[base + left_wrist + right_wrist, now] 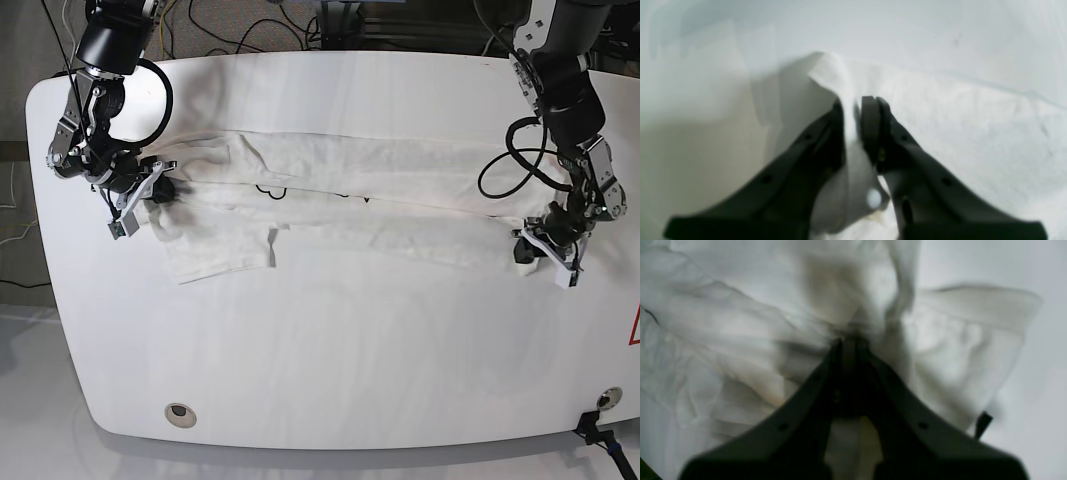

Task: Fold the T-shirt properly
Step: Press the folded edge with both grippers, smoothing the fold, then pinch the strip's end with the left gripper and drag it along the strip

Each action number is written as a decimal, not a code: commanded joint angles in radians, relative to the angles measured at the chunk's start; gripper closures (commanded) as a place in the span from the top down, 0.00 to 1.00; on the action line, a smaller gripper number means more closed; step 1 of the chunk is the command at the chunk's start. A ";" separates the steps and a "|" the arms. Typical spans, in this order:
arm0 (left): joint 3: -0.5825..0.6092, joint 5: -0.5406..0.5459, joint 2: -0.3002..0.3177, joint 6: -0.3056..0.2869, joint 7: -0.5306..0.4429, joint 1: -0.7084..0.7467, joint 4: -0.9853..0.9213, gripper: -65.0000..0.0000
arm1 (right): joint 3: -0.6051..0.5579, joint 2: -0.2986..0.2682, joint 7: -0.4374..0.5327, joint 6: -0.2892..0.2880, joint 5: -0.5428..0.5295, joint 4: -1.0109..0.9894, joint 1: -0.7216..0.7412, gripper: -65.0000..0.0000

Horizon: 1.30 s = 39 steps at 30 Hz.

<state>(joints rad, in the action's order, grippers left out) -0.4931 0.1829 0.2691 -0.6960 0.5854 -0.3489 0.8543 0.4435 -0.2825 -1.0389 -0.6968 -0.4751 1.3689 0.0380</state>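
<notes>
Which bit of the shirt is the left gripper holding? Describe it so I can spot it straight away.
On the white table, the T-shirt lies stretched in a long band between the arms. Follow it to the base view's right end: the left gripper pinches a raised corner fold there, the only cloth on that side lifted off the surface.

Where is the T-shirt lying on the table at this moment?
In the base view the T-shirt lies stretched across the table's far half, between the right gripper at image-left and the left gripper at image-right.
</notes>
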 commanded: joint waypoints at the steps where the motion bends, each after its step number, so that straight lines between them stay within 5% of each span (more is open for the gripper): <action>1: -0.037 0.017 0.014 -0.002 -0.018 -0.029 0.016 0.08 | 0.001 -0.013 -0.028 -0.001 0.025 0.008 0.001 0.00; 5: -0.095 0.017 0.014 -0.002 -0.015 -0.022 0.073 0.00 | 0.001 -0.013 -0.028 -0.001 0.028 0.000 0.001 0.00; 18: -0.094 0.017 0.006 -0.002 0.195 0.181 0.509 0.00 | -0.001 -0.014 0.061 -0.001 0.023 -0.133 0.006 0.00; 32: -0.092 0.017 -0.001 -0.002 0.193 0.451 0.785 0.00 | -0.001 -0.014 0.062 -0.001 0.023 -0.133 0.009 0.00; 39: -0.091 0.017 0.017 -0.002 0.193 0.425 0.827 0.00 | -0.001 -0.014 0.062 -0.001 0.025 -0.135 0.007 0.00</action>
<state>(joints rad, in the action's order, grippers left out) -0.5785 0.1951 0.2539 -0.7044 0.7940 0.1135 1.6634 0.4450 -0.2878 -0.9119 -0.7151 -0.5247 1.2415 0.0517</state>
